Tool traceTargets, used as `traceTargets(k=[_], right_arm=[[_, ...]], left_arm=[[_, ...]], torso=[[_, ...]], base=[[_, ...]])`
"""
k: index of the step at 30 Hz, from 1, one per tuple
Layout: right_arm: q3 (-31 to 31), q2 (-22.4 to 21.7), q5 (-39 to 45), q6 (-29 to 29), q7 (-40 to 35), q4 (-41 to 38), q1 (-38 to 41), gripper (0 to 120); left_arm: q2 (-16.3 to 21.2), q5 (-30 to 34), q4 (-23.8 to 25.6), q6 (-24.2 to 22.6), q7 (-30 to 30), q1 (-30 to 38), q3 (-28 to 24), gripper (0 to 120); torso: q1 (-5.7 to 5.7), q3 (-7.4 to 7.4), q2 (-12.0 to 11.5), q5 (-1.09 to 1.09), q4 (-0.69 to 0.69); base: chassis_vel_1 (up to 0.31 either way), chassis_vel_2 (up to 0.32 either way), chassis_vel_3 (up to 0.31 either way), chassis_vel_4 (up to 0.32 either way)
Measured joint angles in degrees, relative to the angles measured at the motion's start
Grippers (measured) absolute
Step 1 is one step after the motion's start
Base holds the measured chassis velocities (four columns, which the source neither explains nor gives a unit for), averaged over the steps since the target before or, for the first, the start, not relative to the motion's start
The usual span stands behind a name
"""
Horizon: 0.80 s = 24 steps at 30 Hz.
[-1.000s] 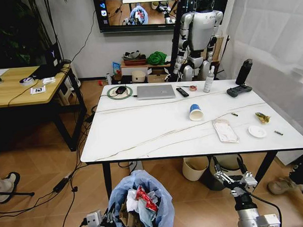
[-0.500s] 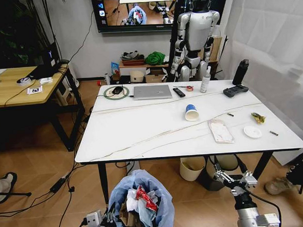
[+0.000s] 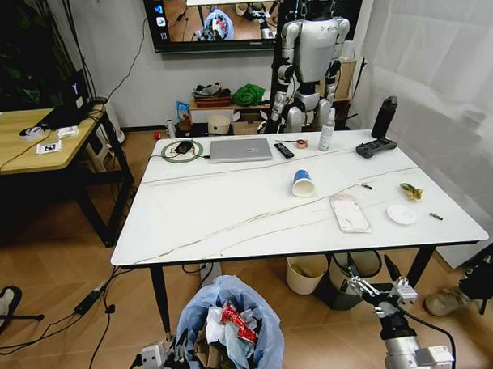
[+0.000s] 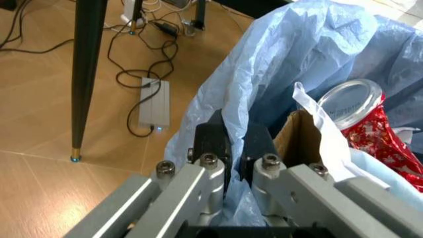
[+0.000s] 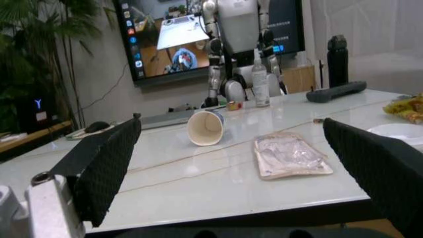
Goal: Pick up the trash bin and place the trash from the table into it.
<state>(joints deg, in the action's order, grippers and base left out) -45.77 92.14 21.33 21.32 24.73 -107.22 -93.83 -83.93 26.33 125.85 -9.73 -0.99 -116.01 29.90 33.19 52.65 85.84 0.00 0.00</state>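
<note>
Blue plastic puffs over the rim of the trash bin [image 3: 227,331], seen from the head camera low in front of the robot, short of the near edge of the white marble-look bench [image 3: 231,205]. The left pincer [image 3: 168,361] sits at the bin's left rim; the right pincer [image 3: 378,289] hangs below the bench edge, fingers spread and empty. On the bench lie a blue-and-white paper cup [image 3: 302,182] on its side, a flat white packet [image 3: 349,212], a small white plate [image 3: 401,215] and a yellowish scrap [image 3: 411,192], beyond them a laptop [image 3: 240,150] and a controller [image 3: 372,148].

From the left wrist, the pincer [image 4: 231,148] is closed on the bag and rim of the bin [image 4: 317,59], which already holds cardboard, a red wrapper and a clear lid.

From the right wrist, the wide-open pincer [image 5: 244,163] looks across the bench [image 5: 198,188] at the cup [image 5: 204,127], packet [image 5: 289,157] and plate [image 5: 399,131].

The bin appears to be in hand, so collecting is the step now. The next move likely calls for closing on the bench and reaching the right arm to the cup or packet.
</note>
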Motion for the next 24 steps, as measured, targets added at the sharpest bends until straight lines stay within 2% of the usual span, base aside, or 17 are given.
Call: traceTargets(k=[24], right_arm=[[0.1, 0.0, 0.3, 0.1, 0.4, -0.2, -0.4, 100]], left_arm=[[-0.3, -0.3, 0.0, 0.2, 0.0, -0.2, -0.3, 0]], torso=[[0.0, 0.0, 0.0, 0.0, 0.0]], base=[[-0.042, -0.038, 0.045, 0.037]])
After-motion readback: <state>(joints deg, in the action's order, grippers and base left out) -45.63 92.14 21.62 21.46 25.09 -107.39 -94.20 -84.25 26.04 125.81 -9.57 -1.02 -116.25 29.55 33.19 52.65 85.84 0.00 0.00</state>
